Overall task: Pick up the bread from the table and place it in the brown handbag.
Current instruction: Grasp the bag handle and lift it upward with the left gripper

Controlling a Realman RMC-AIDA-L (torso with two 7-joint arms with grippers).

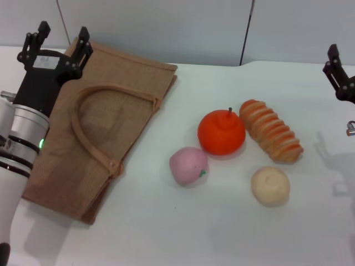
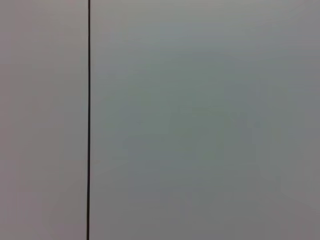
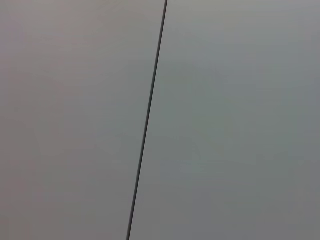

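The bread [image 1: 271, 131], a ridged orange-brown loaf with cream grooves, lies at an angle on the white table [image 1: 183, 233], right of centre. The brown handbag [image 1: 100, 124] lies flat at the left, handles looped on top. My left gripper [image 1: 58, 41] hangs open and empty over the bag's far left corner. At the picture's right edge my right gripper [image 1: 339, 75] is held up, well to the right of the bread and only partly in view. Both wrist views show nothing but a grey panelled wall with a dark seam.
An orange fruit [image 1: 221, 132] sits just left of the bread, almost touching it. A pink peach-like fruit [image 1: 188, 165] lies in front of the orange, near the bag's edge. A round pale bun [image 1: 270, 185] rests in front of the bread.
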